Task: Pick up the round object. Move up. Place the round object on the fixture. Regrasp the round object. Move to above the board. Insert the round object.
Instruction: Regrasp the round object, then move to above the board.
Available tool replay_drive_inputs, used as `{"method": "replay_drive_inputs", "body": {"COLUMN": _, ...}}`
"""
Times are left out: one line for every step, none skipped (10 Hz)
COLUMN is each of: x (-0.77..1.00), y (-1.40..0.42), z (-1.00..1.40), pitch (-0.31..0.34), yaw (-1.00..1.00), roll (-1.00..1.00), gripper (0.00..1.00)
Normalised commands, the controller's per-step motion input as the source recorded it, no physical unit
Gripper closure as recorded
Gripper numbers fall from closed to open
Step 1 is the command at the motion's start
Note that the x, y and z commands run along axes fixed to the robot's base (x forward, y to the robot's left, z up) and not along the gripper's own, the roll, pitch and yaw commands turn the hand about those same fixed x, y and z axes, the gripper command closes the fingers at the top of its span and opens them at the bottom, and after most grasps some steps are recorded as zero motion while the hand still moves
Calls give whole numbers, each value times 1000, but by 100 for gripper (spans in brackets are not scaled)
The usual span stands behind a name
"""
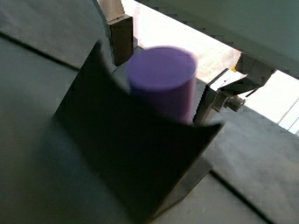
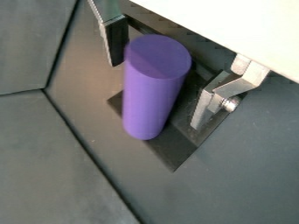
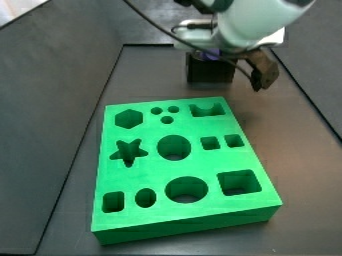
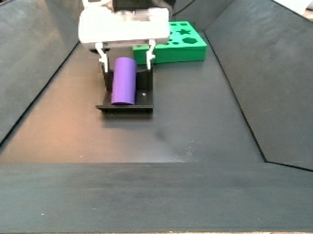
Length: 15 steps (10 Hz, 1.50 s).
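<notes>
In both wrist views the gripper (image 2: pixel 163 83) jaws stand apart, flanking the round object (image 2: pixel 155 86) on the fixture (image 1: pixel 122 149).

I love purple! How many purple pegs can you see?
1. The purple peg rests on the dark fixture, between the gripper fingers, which flank it with gaps. The green board shows none.

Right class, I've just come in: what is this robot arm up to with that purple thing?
The Franka arm's gripper is down at the fixture, where the round object, a purple peg, lies. Its fingers stand on either side of the peg; they do not grip it yet. The green board sits apart, all its holes empty.
</notes>
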Motion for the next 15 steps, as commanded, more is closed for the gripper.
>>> {"method": "replay_drive_inputs", "body": {"x": 66, "y": 7, "z": -302, "pitch": -32, "yaw": -18, "roll": 51, "gripper": 0}}
{"method": "replay_drive_inputs", "body": {"x": 55, "y": 3, "z": -214, "pitch": -15, "yaw": -14, "roll": 39, "gripper": 0}}
{"method": "replay_drive_inputs", "body": {"x": 11, "y": -9, "z": -173, "pitch": -11, "yaw": -9, "roll": 28, "gripper": 0}}
{"method": "replay_drive_inputs", "body": {"x": 12, "y": -8, "z": -173, "pitch": -11, "yaw": -5, "roll": 28, "gripper": 0}}
{"method": "replay_drive_inputs", "body": {"x": 12, "y": -8, "z": -172, "pitch": -11, "yaw": -2, "roll": 28, "gripper": 0}}
{"method": "replay_drive_inputs", "body": {"x": 12, "y": -8, "z": -172, "pitch": -11, "yaw": 0, "roll": 28, "gripper": 0}}
{"method": "replay_drive_inputs", "body": {"x": 13, "y": -8, "z": -172, "pitch": -11, "yaw": 3, "roll": 28, "gripper": 0}}
{"method": "replay_drive_inputs", "body": {"x": 0, "y": 0, "z": 0, "pitch": 0, "yaw": 0, "roll": 0, "gripper": 100}}
{"method": "replay_drive_inputs", "body": {"x": 195, "y": -36, "z": 1000, "pitch": -153, "yaw": 138, "roll": -113, "gripper": 100}}
{"method": "replay_drive_inputs", "body": {"x": 190, "y": -37, "z": 1000, "pitch": -145, "yaw": 122, "roll": -113, "gripper": 100}}
{"method": "replay_drive_inputs", "body": {"x": 176, "y": -36, "z": 1000, "pitch": -119, "yaw": 62, "roll": -99, "gripper": 100}}
{"method": "replay_drive_inputs", "body": {"x": 168, "y": -33, "z": 1000, "pitch": -89, "yaw": -8, "roll": -80, "gripper": 100}}
{"method": "replay_drive_inputs", "body": {"x": 160, "y": -33, "z": 1000, "pitch": -59, "yaw": -37, "roll": -68, "gripper": 100}}
{"method": "replay_drive_inputs", "body": {"x": 154, "y": -32, "z": 1000, "pitch": -35, "yaw": -51, "roll": -63, "gripper": 100}}
{"method": "replay_drive_inputs", "body": {"x": 140, "y": -30, "z": 1000, "pitch": 22, "yaw": -62, "roll": -50, "gripper": 100}}
